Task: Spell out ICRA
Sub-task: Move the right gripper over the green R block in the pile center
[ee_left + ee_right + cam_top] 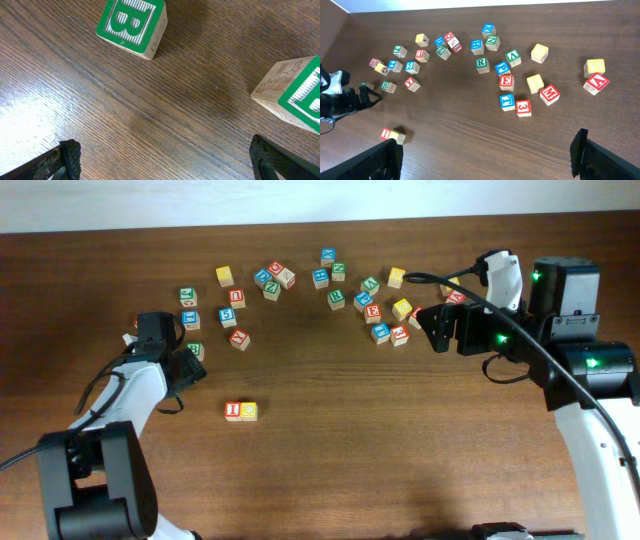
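From overhead we see the red I block [233, 411] and the yellow block [247, 411] touching side by side, alone on the near part of the tabletop [330, 450], well apart from the other cubes [372, 310] scattered farther back. The green R block [481, 63] reads plainly only in the right wrist view, in the middle of that scatter. The same view shows the red A block [596, 82] at the far right, just beside a yellow cube [595, 66]; overhead, the right arm crowds it and we cannot read its letter. The left gripper [188, 368] hangs at the left edge of the scatter. Its own camera shows the fingers spread wide with nothing between them, bare wood below and a green B cube [132, 22] ahead. The right gripper [485, 162] is likewise wide open and empty
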Available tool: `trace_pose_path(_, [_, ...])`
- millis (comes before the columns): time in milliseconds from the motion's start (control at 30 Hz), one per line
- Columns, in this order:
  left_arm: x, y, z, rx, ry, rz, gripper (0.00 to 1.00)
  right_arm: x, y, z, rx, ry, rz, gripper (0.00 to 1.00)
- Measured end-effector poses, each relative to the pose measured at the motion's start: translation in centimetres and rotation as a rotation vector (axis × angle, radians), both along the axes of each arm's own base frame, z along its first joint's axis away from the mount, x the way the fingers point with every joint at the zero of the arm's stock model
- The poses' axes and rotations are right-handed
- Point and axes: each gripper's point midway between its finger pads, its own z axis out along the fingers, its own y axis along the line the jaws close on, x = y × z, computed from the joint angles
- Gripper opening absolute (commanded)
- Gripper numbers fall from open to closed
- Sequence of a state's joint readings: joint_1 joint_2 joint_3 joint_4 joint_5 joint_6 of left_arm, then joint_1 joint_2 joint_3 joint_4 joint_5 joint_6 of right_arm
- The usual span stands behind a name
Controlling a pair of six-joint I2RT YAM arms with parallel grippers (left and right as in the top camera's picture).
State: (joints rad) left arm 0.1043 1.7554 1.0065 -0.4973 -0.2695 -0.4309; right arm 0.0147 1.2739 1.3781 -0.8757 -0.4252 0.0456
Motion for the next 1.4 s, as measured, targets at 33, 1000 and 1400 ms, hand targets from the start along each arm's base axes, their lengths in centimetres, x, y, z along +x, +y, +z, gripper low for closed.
trace_pose_path(33, [0.0, 0.0, 0.0, 0.000, 0.000, 0.000, 0.99, 0.0, 0.0, 0.0, 0.000, 0.000, 0.000, 0.98])
trace_pose_path(1000, [0.0, 0.0, 0.0, 0.000, 0.000, 0.000, 0.99, 2.4, 0.5, 3.1, 0.023, -0.169, 0.026, 0.98])
trace_pose_path(1400, [0.0, 0.0, 0.0, 0.000, 0.000, 0.000, 0.99, 4.2, 1.2, 12.7, 0.088, -0.159, -0.008, 0.98])
